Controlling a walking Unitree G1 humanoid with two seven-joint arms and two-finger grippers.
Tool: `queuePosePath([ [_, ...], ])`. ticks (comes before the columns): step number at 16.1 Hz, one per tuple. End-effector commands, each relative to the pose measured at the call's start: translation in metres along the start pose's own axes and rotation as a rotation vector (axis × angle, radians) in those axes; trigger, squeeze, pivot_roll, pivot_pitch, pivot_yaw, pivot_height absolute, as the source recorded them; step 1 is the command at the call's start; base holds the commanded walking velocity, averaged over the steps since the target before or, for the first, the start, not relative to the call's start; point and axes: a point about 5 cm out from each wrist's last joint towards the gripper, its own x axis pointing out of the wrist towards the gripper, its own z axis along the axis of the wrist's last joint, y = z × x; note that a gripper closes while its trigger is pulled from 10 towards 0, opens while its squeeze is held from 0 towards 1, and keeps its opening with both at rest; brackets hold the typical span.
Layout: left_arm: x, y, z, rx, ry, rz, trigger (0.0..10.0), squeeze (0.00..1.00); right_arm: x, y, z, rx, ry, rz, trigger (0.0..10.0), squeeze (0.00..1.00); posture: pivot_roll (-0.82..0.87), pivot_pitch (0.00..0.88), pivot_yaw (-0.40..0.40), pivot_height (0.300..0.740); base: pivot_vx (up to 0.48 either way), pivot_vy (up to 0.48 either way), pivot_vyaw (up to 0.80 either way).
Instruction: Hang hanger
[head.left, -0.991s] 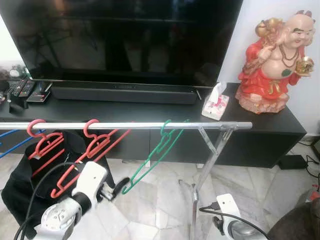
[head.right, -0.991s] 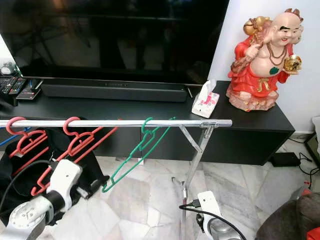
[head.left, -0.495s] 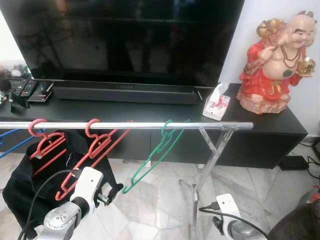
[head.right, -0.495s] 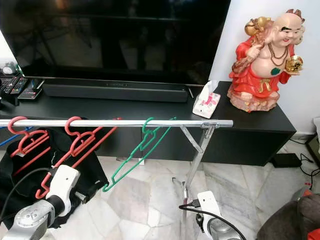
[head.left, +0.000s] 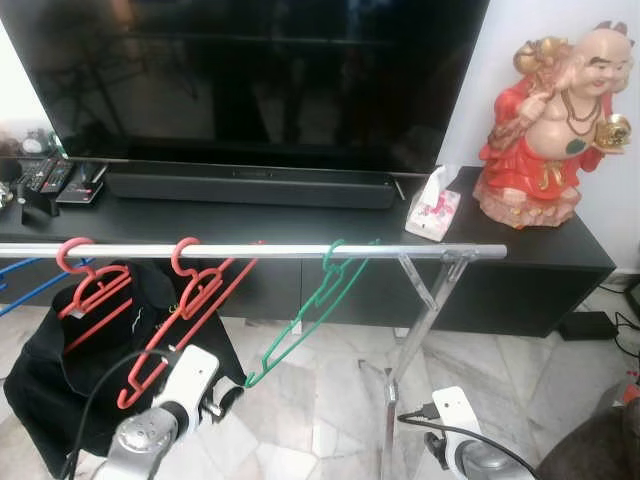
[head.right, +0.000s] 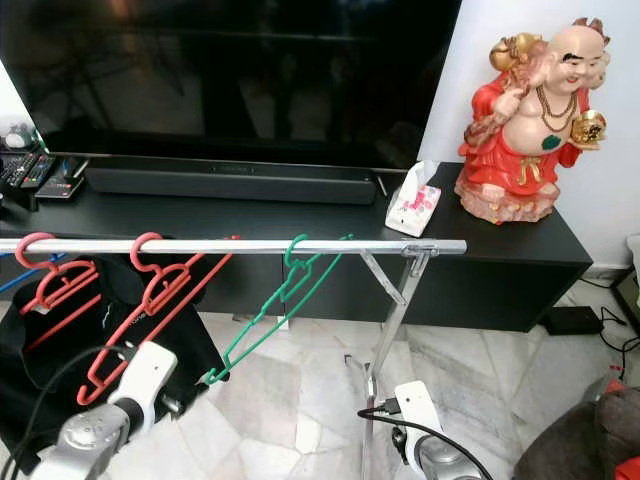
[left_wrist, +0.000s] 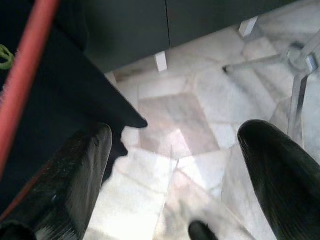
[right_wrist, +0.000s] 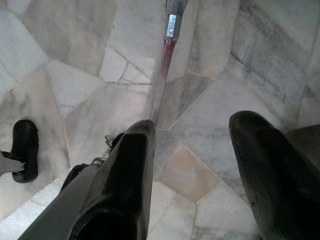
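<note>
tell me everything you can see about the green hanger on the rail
The thin green plastic hanger has its hook over the silver metal rail, to the right of two red hangers. It hangs empty, slanting down to the left. Its lower tip is close to the left gripper, whose fingers are open and holding nothing.

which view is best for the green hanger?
Left eye view: the green hanger is whole, hook on the rail, its low end beside the left gripper. Right eye view shows it just as fully, a little further left. The wrist views look at floor.
</note>
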Motion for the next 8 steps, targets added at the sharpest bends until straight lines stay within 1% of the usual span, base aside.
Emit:
queuePosePath([
  [1, 0.006, -0.002, -0.003, 0.041, 0.032, -0.005, 10.0, 0.00, 0.000, -0.001, 0.002, -0.004, -0.005, -0.002, 10.0, 0.00, -0.03, 0.000, -0.058, 0.740, 0.000, 0.000, 0.00],
  [2, 0.014, -0.006, -0.007, 0.073, 0.071, -0.025, 10.0, 0.00, 0.000, -0.001, 0.002, -0.003, -0.006, -0.003, 10.0, 0.00, -0.03, 0.000, -0.055, 0.740, 0.000, 0.000, 0.00],
  [3, 0.019, -0.011, -0.009, 0.107, 0.083, -0.050, 10.0, 0.00, 0.000, -0.001, 0.002, -0.002, -0.006, -0.004, 10.0, 0.00, -0.03, 0.000, -0.055, 0.740, 0.000, 0.000, 0.00],
  [4, 0.025, -0.021, -0.012, 0.226, 0.115, -0.094, 10.0, 0.00, 0.000, -0.001, 0.002, -0.001, -0.006, -0.005, 10.0, 0.00, -0.03, 0.000, -0.055, 0.740, 0.000, 0.000, 0.00],
  [6, 0.032, -0.033, -0.018, 0.324, 0.178, -0.150, 10.0, 0.00, 0.000, -0.001, 0.002, 0.000, -0.006, -0.005, 10.0, 0.00, -0.03, 0.000, -0.055, 0.740, 0.000, 0.000, 0.00],
  [7, 0.034, -0.038, -0.022, 0.348, 0.208, -0.169, 10.0, 0.00, 0.000, -0.001, 0.002, 0.000, -0.006, -0.005, 10.0, 0.00, -0.03, 0.000, -0.055, 0.740, 0.000, 0.000, 0.00],
  [8, 0.035, -0.041, -0.026, 0.329, 0.236, -0.167, 10.0, 0.00, 0.000, -0.001, 0.002, 0.000, -0.005, -0.005, 10.0, 0.00, -0.04, 0.000, -0.054, 0.740, 0.000, 0.000, 0.00],
])
